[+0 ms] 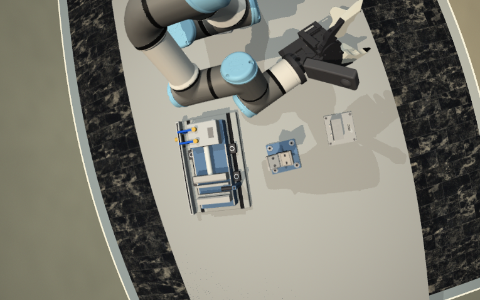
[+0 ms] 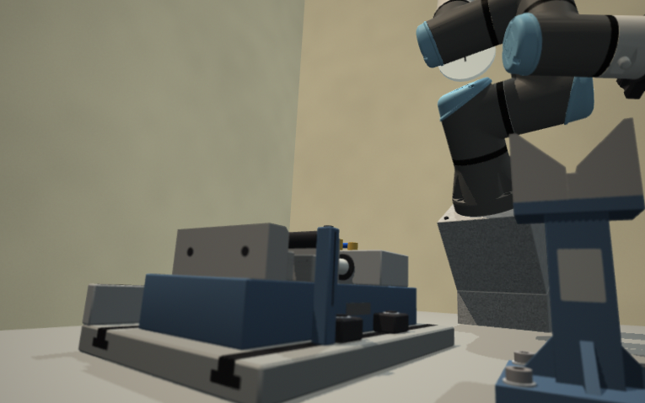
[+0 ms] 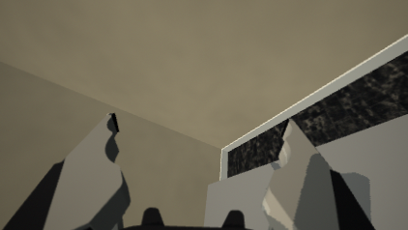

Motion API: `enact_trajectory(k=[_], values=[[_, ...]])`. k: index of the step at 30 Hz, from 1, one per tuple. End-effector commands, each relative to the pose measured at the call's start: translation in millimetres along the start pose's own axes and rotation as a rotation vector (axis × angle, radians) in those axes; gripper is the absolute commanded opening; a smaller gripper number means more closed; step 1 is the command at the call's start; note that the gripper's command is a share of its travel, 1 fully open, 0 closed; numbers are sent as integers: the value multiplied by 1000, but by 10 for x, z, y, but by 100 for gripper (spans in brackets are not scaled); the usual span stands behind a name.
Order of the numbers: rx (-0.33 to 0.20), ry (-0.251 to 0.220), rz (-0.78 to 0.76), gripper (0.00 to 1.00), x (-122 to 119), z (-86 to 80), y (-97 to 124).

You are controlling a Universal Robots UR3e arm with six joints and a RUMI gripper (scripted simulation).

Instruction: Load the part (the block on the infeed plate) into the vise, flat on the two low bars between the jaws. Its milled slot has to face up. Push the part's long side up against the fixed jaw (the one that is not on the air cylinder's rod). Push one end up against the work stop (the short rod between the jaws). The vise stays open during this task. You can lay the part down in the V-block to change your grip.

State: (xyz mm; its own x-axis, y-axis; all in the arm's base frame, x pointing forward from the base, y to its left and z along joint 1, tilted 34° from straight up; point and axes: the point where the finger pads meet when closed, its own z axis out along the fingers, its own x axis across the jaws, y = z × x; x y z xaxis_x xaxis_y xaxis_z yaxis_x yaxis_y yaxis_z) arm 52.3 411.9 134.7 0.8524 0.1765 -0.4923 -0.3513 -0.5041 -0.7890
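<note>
Surface (image 1: 309, 231) carries, largest first: arm (image 1: 182, 44) reaching from the far edge toward the far right corner; vise (image 1: 214, 164) toward the left edge, its jaws apart with nothing between them; blue V-block (image 1: 283, 156) near the middle, unoccupied; infeed plate (image 1: 326, 128) just right of it toward the right edge. Part (image 1: 336, 128) lies flat on the infeed plate, well apart from the gripper (image 1: 349, 31). Fingers spread fully open, gripping nothing, raised above the surface and aimed at wall and floor beyond the far right corner.
</note>
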Motion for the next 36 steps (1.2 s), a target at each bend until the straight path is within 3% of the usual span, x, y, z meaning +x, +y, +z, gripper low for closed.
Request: enact_trajectory(k=[1,23,28,32,34,36], values=[[0,0,-1,100,-1,0,-2],[-12,-2,-4,100,-7,2,15],[-64,-9,-14,100,-29,6,95],[-147,-16,-31,100,-49,0,218],[-147,-16,-31,100,-49,0,218],[-202,-18,-43,100,-53,-13,298]])
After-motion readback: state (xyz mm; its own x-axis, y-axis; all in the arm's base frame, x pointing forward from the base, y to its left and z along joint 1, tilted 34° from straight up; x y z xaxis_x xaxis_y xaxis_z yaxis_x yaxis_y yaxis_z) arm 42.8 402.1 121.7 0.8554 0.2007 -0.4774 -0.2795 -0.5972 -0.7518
